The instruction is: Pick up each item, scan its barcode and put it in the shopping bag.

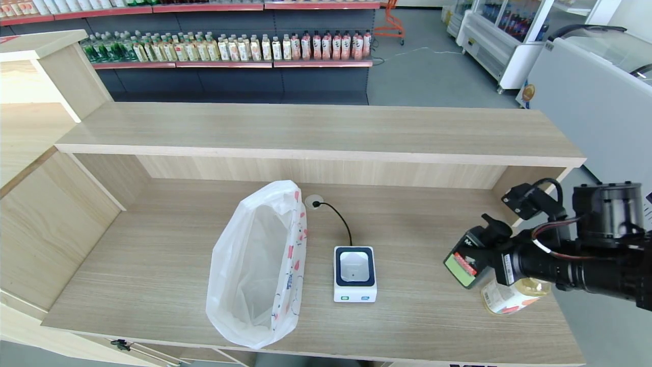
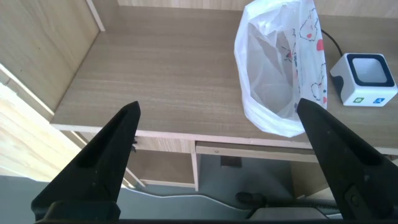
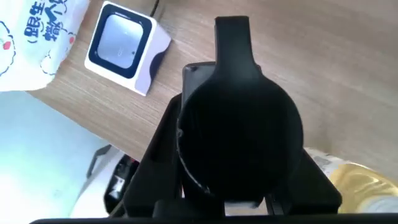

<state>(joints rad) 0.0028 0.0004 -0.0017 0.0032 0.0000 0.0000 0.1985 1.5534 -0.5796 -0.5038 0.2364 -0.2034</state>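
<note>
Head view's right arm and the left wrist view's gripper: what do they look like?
The right arm is black cylindrical links with a black joint housing, a looping black cable and a thin red-and-white wire. The left gripper has two plain matte black fingers, broad and tapering to narrow tips.

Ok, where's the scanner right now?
In the head view, the scanner sits centrally on the counter, just right of the shopping bag; the bottle lies farther right.

Thin crinkled plastic shopping bag (image 1: 257,265), matt wood-grain counter (image 1: 153,255), scanner (image 1: 355,272) of smooth glossy plastic
</note>
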